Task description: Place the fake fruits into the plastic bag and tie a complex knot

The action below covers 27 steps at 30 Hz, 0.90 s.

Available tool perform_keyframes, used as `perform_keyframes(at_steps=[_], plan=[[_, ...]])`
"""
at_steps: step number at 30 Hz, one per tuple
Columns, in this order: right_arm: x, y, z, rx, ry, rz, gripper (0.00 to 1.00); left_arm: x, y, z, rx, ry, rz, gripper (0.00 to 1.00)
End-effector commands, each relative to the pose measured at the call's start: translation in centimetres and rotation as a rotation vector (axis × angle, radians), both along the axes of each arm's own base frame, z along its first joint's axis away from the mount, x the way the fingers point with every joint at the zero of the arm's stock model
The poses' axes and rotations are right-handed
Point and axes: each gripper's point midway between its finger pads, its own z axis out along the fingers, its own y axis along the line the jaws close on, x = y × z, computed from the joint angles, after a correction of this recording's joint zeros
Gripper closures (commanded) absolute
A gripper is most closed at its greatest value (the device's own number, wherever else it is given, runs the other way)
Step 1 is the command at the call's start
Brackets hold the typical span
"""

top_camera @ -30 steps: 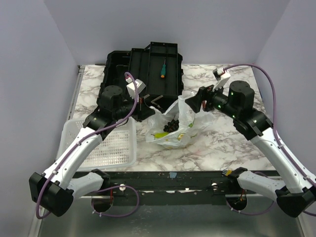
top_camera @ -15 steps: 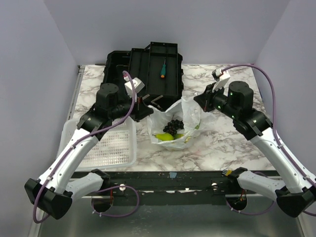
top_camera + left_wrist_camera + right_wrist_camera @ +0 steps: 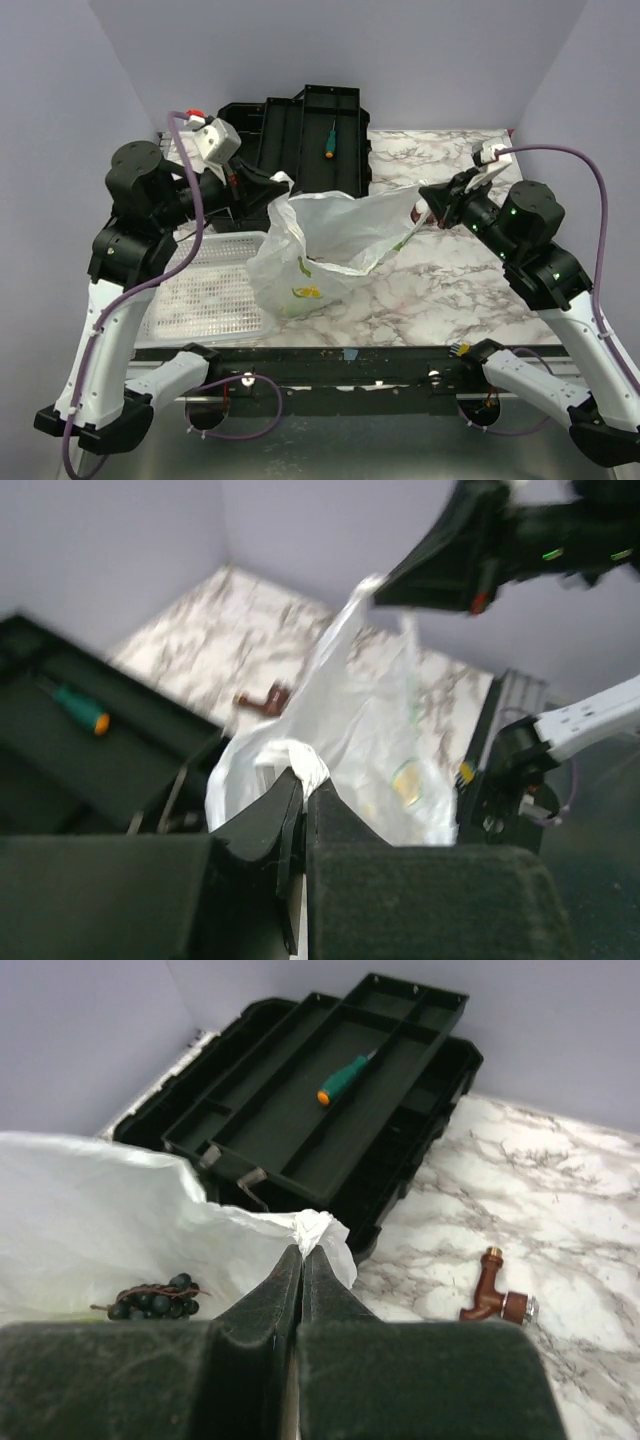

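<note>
Centre is blocked by plastic bag [image 3: 330,235], held stretched between left gripper [image 3: 273,186] and right gripper [image 3: 428,203], each pinched shut on its film. A straight pass front to back is barred by that span. Rear-left is taken up by open black toolbox [image 3: 300,125], with screwdriver [image 3: 328,140] in its tray. Near-left is occupied by white basket [image 3: 210,300], just beside the bag. Bare marble of table [image 3: 450,290] is left on the right; brown tap fitting [image 3: 497,1300] lies near the toolbox.
</note>
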Motion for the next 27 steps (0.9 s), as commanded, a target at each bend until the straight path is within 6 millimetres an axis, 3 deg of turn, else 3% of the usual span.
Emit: perform_keyframes(at_steps=[1,4,6,11,13,15,17,20,21,24,25,27], plan=[[-0.2,-0.7,-4.0,-0.069,0.085,-0.025,0.99,4.5,3.2,-9.6,0.113,0.214,0.185,1.00],[-0.4,-0.8,-6.1,-0.084,0.134,-0.025,0.99,6.1,5.3,-13.6,0.155,0.277,0.269,1.00],[-0.6,-0.8,-5.2,-0.065,0.123,-0.026,0.99,6.6,6.2,-14.5,0.145,0.300,0.300,1.00],[-1.9,-0.6,0.5,-0.017,0.001,0.030,0.99,5.4,5.5,-12.2,0.094,0.235,0.237,1.00],[-2.8,-0.1,2.7,0.023,-0.050,0.075,0.99,4.9,5.4,-9.9,0.070,0.158,0.214,1.00],[-3.5,-0.1,3.8,0.049,-0.067,0.095,0.99,3.1,4.5,-7.2,0.019,0.093,0.123,1.00],[-3.4,-0.4,2.7,0.020,-0.032,0.076,0.99,3.0,4.3,-7.4,-0.013,0.109,0.126,1.00],[-2.8,-1.5,-0.9,-0.036,0.018,0.016,0.99,6.3,5.6,-14.1,0.094,0.264,0.249,1.00],[-2.8,-1.6,-1.3,-0.041,0.022,0.013,0.99,6.4,5.6,-15.4,0.125,0.314,0.232,1.00],[-2.7,-1.7,-0.9,-0.029,0.028,0.006,0.99,5.1,5.1,-14.3,0.118,0.242,0.163,1.00],[-2.4,-1.8,-0.7,-0.028,0.030,-0.002,0.99,5.3,5.6,-14.0,0.117,0.188,0.201,1.00],[-2.0,-1.9,-1.0,-0.046,0.036,-0.008,0.99,7.2,7.2,-15.3,0.180,0.133,0.319,1.00]])
